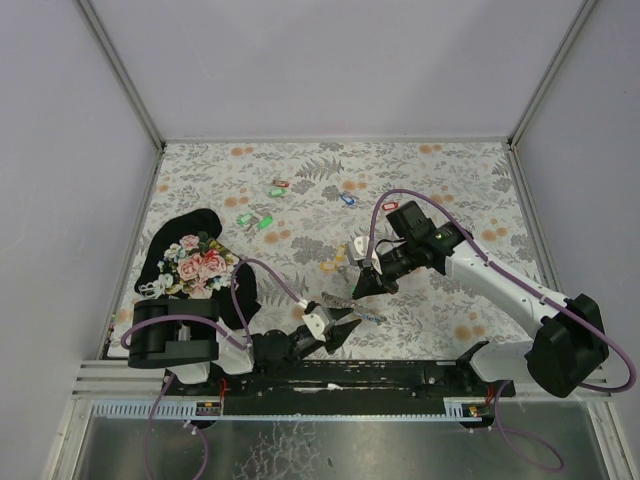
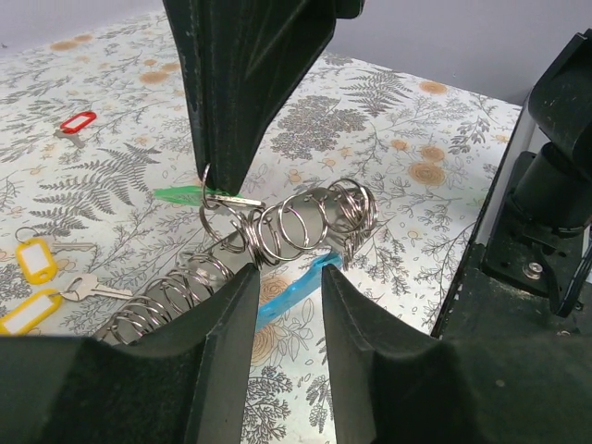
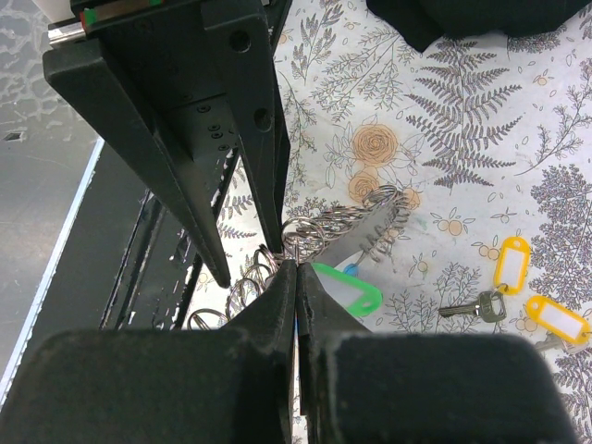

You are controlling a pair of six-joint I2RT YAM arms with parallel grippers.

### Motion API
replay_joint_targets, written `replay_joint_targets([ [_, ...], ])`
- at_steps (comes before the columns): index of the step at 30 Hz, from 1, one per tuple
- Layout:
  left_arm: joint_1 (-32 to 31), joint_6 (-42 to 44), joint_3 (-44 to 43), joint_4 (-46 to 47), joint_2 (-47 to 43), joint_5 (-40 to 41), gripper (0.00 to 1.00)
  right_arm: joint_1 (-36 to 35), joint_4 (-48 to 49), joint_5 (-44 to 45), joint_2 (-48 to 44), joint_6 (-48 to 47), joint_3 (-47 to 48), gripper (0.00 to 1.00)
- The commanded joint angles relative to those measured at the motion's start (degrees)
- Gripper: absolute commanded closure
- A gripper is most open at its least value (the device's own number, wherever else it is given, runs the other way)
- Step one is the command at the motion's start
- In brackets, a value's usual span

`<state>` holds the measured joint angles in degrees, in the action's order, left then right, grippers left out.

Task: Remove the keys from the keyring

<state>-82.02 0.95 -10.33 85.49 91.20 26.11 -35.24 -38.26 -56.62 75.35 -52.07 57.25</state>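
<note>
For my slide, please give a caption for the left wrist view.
Grey strap loop threaded with metal split rings, small green plastic key tag attached, above floral tablecloth.

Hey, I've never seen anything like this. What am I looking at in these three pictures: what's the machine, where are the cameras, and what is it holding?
These are two robot arms bolted to the near edge of a table with a leaf-patterned cover. One picture looks down from above and behind. The other two come from small cameras on each wrist, so the big black shapes there are the arms' own fingers.

Between the arms lies the strap loop, threaded with many metal rings. The right gripper is pinched shut at the metal end of the green key tag. The left gripper has its fingers apart on either side of the strap. I can't tell whether they press on it.

Loose yellow tags, a red tag and a black floral cloth also lie on the table.
</note>
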Motion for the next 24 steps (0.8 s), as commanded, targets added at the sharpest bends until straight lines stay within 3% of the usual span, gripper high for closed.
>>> replay_joint_targets([
  [1, -0.3, 2.6, 0.5, 5.4, -1.1, 3.5, 0.68, 0.3, 0.5, -3.0, -1.5, 0.0, 2.0, 1.00],
  [16, -0.2, 4.2, 2.4, 4.0, -3.4, 8.0, 0.70, 0.3, -0.2, -3.5, -1.2, -0.7, 2.1, 1.00],
  [24, -0.1, 3.1, 3.3, 2.0, -6.2, 4.4, 0.73, 0.3, -0.3, -3.6, -1.1, -0.9, 2.1, 1.00],
])
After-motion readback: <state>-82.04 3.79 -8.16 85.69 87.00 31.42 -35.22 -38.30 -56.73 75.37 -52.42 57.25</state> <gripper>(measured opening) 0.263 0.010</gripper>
